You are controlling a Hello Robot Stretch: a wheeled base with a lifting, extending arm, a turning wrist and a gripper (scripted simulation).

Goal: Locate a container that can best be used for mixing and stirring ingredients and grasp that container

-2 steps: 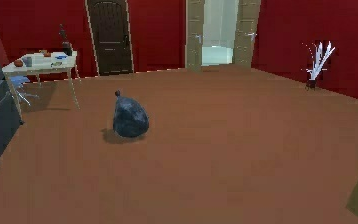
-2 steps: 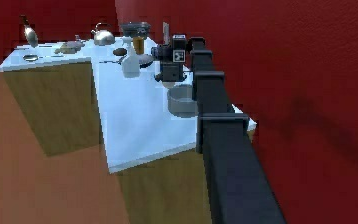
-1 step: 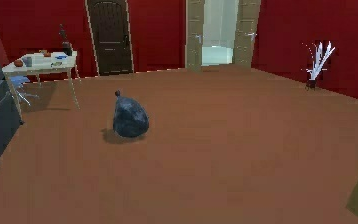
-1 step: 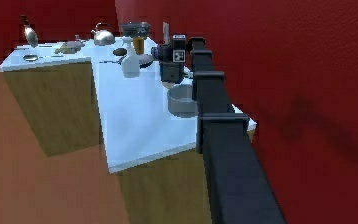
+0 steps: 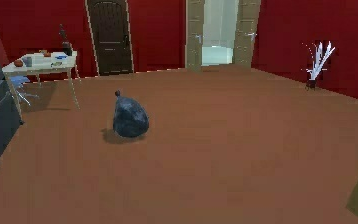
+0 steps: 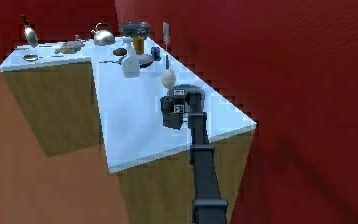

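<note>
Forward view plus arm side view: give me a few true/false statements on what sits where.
1. A dark bag lies on the floor in the forward view. True.
2. The walls are blue. False: they are red.
3. The gripper shows against the counter top in the arm side view. True.
4. The kettle stands on the floor. False: it stands on the counter, at its far end.
5. The white table at the forward view's left is bare. False: several small things stand on it.
</note>
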